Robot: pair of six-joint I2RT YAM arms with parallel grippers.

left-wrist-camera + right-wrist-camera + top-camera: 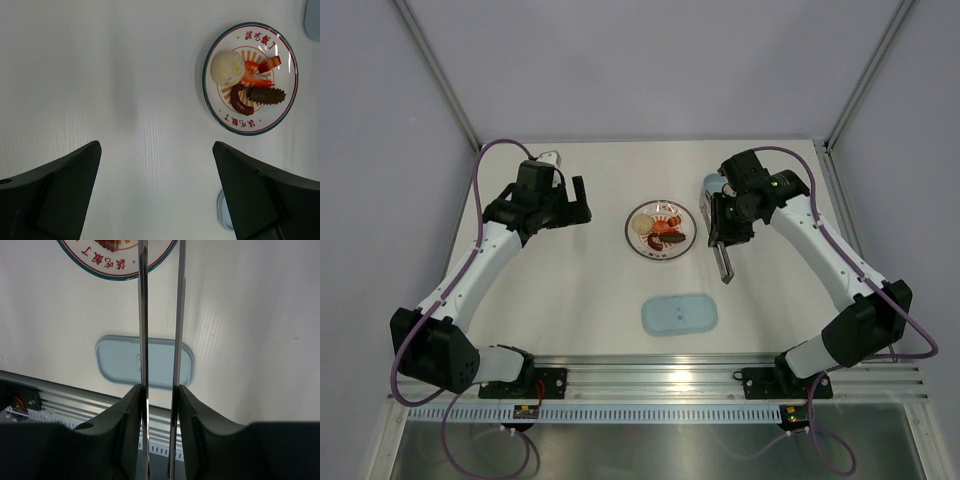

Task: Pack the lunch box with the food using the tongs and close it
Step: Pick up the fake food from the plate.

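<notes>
Right gripper [159, 390] clamped on both arms of long slim silvery metal tongs [143, 315], just right of round white plate [209, 95] holding red-orange and brown food pieces [257, 80]; left gripper [157, 195] wide open, far left; tongs probably stiff, springy, slick: hold mid-arm.

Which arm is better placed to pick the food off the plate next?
Right. The right tool grips the tongs beside the plate of food; the left tool is open, empty, off to the plate's other side.
</notes>
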